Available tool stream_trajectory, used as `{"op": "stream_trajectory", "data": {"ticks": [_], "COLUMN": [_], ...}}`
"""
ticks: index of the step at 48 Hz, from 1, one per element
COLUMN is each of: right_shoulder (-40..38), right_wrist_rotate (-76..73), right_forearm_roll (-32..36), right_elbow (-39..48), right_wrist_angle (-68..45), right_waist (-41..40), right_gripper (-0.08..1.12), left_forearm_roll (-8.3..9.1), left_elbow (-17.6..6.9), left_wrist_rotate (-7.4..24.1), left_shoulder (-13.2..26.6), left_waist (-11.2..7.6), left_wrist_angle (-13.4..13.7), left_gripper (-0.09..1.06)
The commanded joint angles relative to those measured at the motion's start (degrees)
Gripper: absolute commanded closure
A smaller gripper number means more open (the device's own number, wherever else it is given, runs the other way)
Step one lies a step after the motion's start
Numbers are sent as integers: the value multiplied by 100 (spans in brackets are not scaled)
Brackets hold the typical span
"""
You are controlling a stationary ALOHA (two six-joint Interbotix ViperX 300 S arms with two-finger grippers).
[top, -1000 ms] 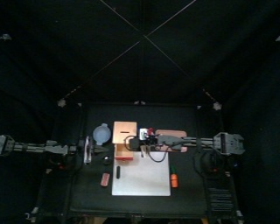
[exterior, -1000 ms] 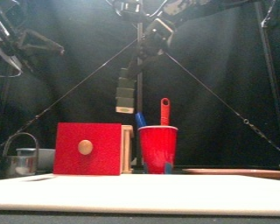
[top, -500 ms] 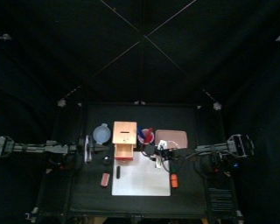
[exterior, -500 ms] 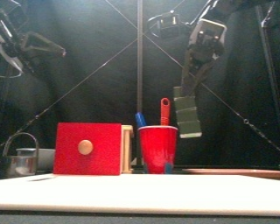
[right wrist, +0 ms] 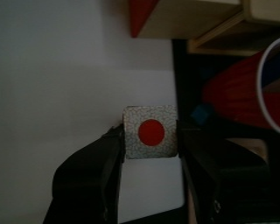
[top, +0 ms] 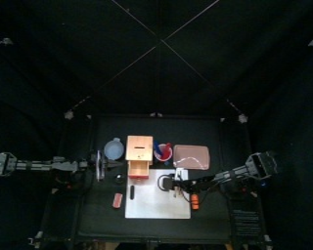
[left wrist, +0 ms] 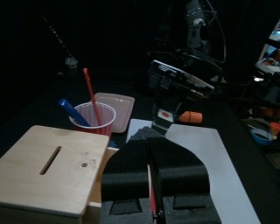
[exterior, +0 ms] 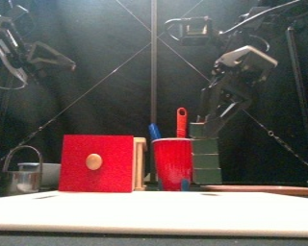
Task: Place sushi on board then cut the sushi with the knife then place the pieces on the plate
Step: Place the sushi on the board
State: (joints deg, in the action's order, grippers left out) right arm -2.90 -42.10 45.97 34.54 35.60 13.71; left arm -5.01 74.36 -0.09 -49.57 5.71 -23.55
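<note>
Front view shows the right arm point(exterior: 250, 60) angled steeply down, right gripper point(exterior: 206, 127) clamped on the upright sushi roll point(exterior: 206, 159) over the white board point(top: 153, 202).

Right arm point(top: 241, 173) reaches in from the table's right edge, wrist bent downward. Right gripper point(exterior: 212, 113) points down near the table's middle, its jaws clamped on the top end of a hanging sushi roll point(exterior: 206, 154). Left arm point(top: 42, 164) stretches straight in from the left edge. Left gripper point(left wrist: 150, 149) has its jaws pressed together.
</note>
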Motion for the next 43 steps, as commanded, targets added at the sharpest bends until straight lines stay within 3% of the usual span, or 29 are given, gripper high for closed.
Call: {"op": "stream_trajectory", "data": {"ticks": [1, 30, 43], "right_shoulder": [167, 1450, 1600], "right_wrist_rotate": [-35, -35, -44], "right_forearm_roll": [598, 1151, 958], "right_elbow": [-457, -1494, -1591], "right_wrist_angle": [457, 1714, 1661], "right_waist": [237, 1134, 1195], "right_gripper": [40, 40, 39], "left_forearm_roll": [-18, -176, -193], "left_elbow": [-158, -123, -114], "left_wrist_rotate": [-9, -9, -18], "left_shoulder": [88, 114, 114], "left_waist": [35, 70, 70], "left_wrist_angle": [-62, -53, -35], "left_gripper": [78, 78, 78]}}
